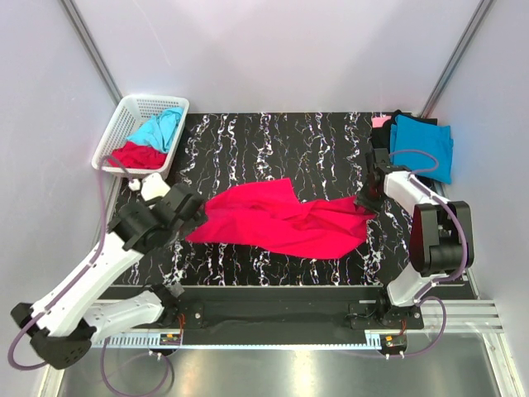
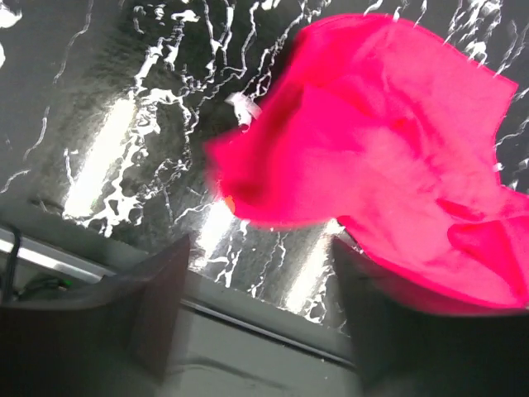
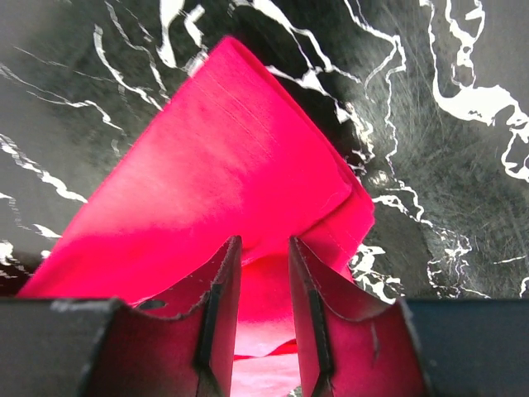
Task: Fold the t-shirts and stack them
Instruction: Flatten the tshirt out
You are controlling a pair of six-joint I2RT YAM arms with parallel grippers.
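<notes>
Far left, at the back corner of the table [image 1: 331,141]: basket [image 1: 111,132] with a crumpled blue shirt [image 1: 157,128] and a crumpled red shirt [image 1: 136,155] inside. Next, left gripper [image 1: 188,217] raised over the left edge of the big red shirt [image 1: 281,219], fingers [image 2: 157,298] spread wide, gripping nothing, cloth just beyond them. Big red shirt lying rumpled across mid-table, between both grippers. At its right corner, right gripper [image 3: 263,314], fingers nearly together, pinching a fold of that cloth. Far right, back corner: folded blue shirt [image 1: 423,147] atop black cloth [image 1: 413,120] and pink cloth [image 1: 380,121], well apart from the rest.
</notes>
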